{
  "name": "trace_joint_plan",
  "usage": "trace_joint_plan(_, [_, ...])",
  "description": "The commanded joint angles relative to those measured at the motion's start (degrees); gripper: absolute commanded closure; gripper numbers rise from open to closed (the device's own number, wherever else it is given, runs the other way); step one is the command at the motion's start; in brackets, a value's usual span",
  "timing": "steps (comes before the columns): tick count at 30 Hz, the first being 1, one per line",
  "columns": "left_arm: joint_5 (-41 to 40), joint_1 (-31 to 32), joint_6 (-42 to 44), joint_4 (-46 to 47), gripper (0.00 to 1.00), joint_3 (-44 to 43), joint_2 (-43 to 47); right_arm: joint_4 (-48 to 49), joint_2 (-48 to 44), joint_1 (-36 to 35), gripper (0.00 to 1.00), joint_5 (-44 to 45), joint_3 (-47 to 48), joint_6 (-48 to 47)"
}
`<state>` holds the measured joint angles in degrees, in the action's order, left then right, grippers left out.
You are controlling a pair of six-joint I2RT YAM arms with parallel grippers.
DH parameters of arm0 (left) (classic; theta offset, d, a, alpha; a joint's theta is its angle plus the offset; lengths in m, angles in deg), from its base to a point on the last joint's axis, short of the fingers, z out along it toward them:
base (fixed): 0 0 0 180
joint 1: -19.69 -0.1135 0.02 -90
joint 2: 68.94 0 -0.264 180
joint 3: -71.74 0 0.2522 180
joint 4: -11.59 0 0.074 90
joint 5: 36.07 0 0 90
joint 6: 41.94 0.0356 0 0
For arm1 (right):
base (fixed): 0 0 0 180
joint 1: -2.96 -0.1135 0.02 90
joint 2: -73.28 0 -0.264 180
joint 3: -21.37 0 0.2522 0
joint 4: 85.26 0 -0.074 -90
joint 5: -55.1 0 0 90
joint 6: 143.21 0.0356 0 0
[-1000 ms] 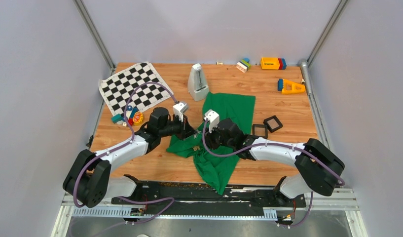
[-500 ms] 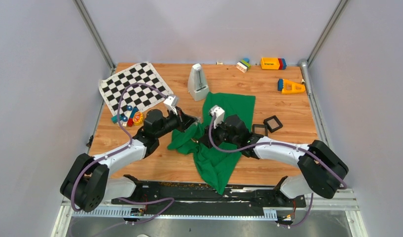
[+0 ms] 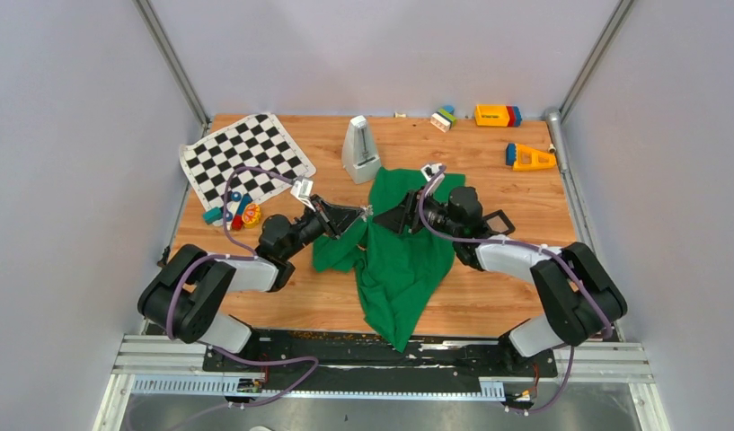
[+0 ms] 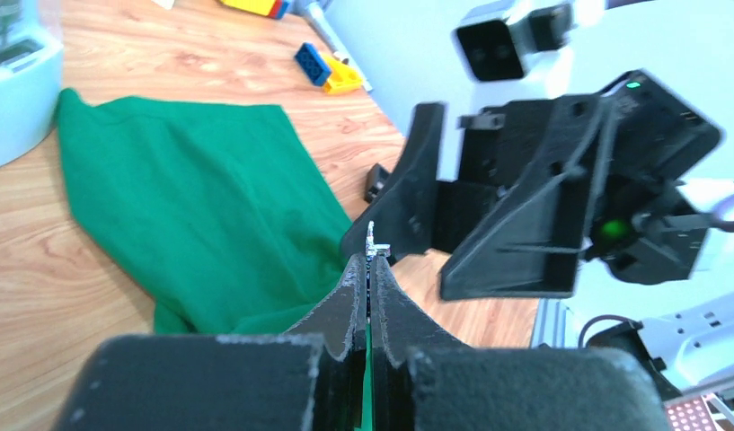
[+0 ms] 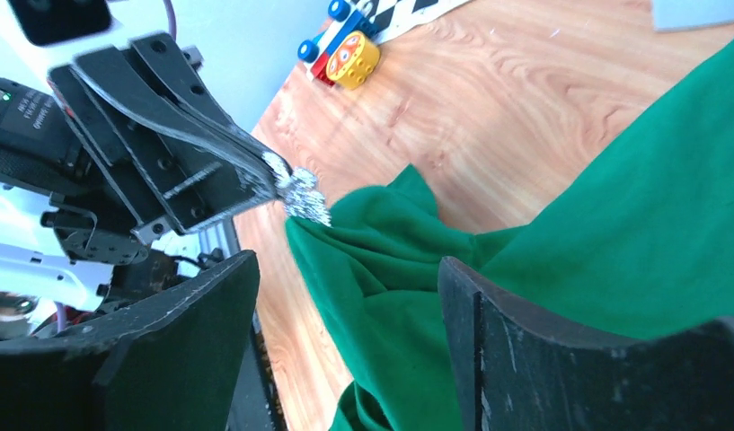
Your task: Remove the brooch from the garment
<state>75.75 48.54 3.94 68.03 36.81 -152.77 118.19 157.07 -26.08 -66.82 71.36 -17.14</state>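
The garment is a bright green cloth, rumpled in the middle of the wooden table, also in the left wrist view and the right wrist view. My left gripper is shut on the brooch, here a tiny silvery glittering piece pinched at its tips. The brooch sits against a raised edge of the cloth; I cannot tell whether they are still joined. My right gripper faces it over the cloth, open, nothing between its fingers.
A chequered mat lies at the back left, small coloured toys at its near corner. A white metronome stands behind the cloth. Toy blocks lie at the back right. A black square frame shows beside my right arm.
The right gripper has let go of the cloth, opened wide and risen toward the back of the table. The left gripper, still shut, has swung its tips up and toward the back with the glittering piece.
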Motion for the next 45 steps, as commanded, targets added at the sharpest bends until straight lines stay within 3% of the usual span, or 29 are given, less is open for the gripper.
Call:
trace_joint_plan(1, [4.37,0.01,-2.4,11.36,1.0,-0.36,-0.5,11.8,3.93,-0.06,0.29,-6.7,-1.47,5.21])
trace_joint_plan(15, [8.14,1.14,-3.16,12.48,1.0,-2.63,-4.22,16.23,3.6,0.09,0.4,-9.53,-3.44,5.3])
trace_joint_plan(19, [8.4,1.44,-2.78,12.51,1.0,-2.58,-3.57,17.14,3.3,0.57,0.48,-9.58,-3.96,6.0])
trace_joint_plan(27, [8.49,1.49,-2.42,11.91,1.0,-2.41,-2.91,20.72,3.57,2.11,0.5,-12.52,-5.13,8.04])
trace_joint_plan(30, [9.13,1.57,-2.47,11.93,1.0,-2.54,-2.92,21.38,4.17,2.12,0.56,-13.24,-5.02,8.38])
trace_joint_plan(36, [9.76,1.76,-2.25,12.05,1.0,-2.67,-2.67,22.57,4.62,2.14,0.51,-14.47,-4.88,8.73])
trace_joint_plan(45, [10.48,2.63,-1.65,12.07,1.0,-2.83,-2.18,22.53,5.36,2.12,0.58,-14.75,-4.5,9.19])
